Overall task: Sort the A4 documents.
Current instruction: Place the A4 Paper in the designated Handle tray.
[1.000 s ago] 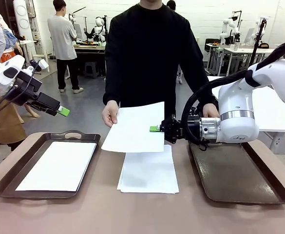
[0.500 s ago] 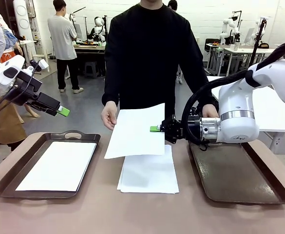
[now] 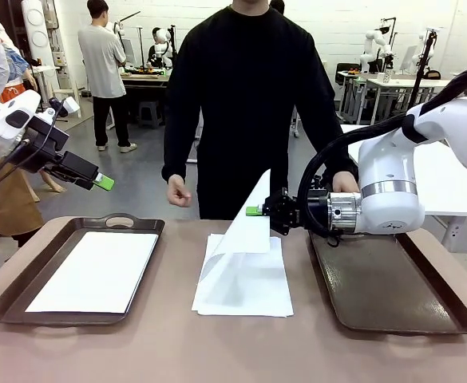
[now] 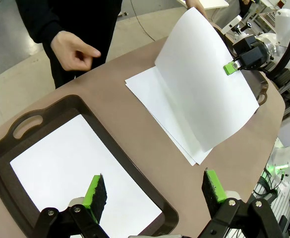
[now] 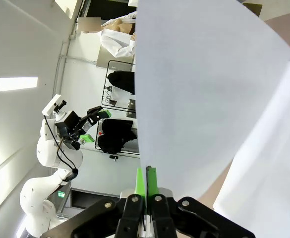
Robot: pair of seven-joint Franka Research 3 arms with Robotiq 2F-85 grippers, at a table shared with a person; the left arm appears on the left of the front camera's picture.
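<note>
My right gripper [image 3: 253, 211] is shut on the right edge of one A4 document [image 3: 251, 222], a white sheet that droops from the fingers onto the stack of A4 documents [image 3: 245, 287] at the table's middle. In the right wrist view the shut pads [image 5: 146, 181] pinch that sheet [image 5: 199, 99]. Another white sheet [image 3: 97, 271] lies flat in the left tray [image 3: 121, 221]. My left gripper [image 3: 101, 182] hovers open above the left tray; its own view has the spread fingers [image 4: 97, 191] over the trayed sheet [image 4: 80, 168]. The person's hand [image 3: 177, 191] hangs apart from the paper.
A dark brown handled tray [image 3: 393, 287] sits at the right, partly under my right arm. The person stands at the far edge behind the stack. Other people and tables are farther back in the room.
The person let go of the sheet and drew the hand back. The sheet's left side dropped, so it now hangs folded from my right gripper. Neither arm has moved.
</note>
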